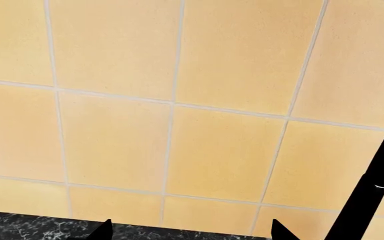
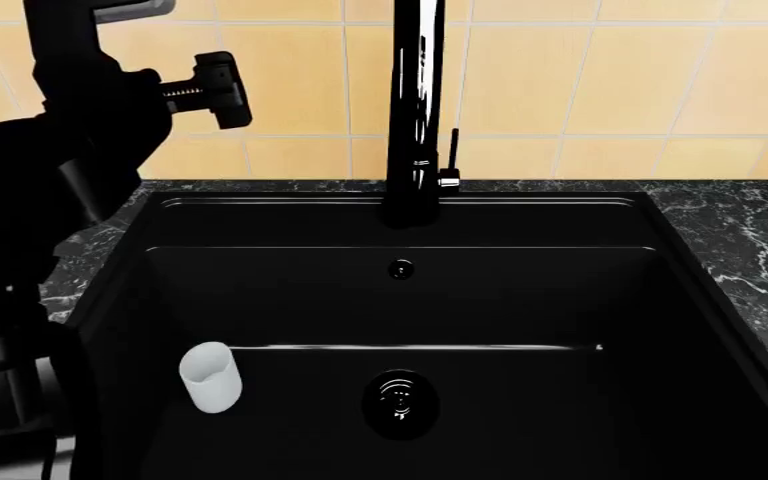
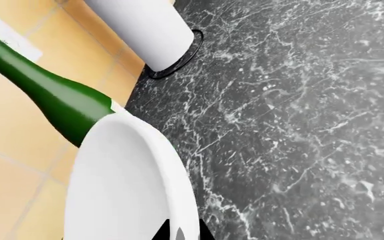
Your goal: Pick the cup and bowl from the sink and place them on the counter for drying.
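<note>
Head view shows the cup (image 2: 209, 377) standing in the sink (image 2: 704, 300), near the basin's left wall, left of the drain (image 2: 399, 403). Right wrist view shows the bowl (image 3: 128, 185) over the counter (image 3: 299, 125), gripped at its rim by the right claw (image 3: 178, 231), near a green bottle (image 3: 45, 92) and a white roll (image 3: 145, 27). A careless release could knock the bottle. The left claw (image 1: 192, 231) hangs spread wide and empty, facing the tiled wall (image 1: 178, 75).

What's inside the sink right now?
Only the cup stands inside the sink, left of the drain. No bowl shows there. The left arm hides the basin's near-left corner.
</note>
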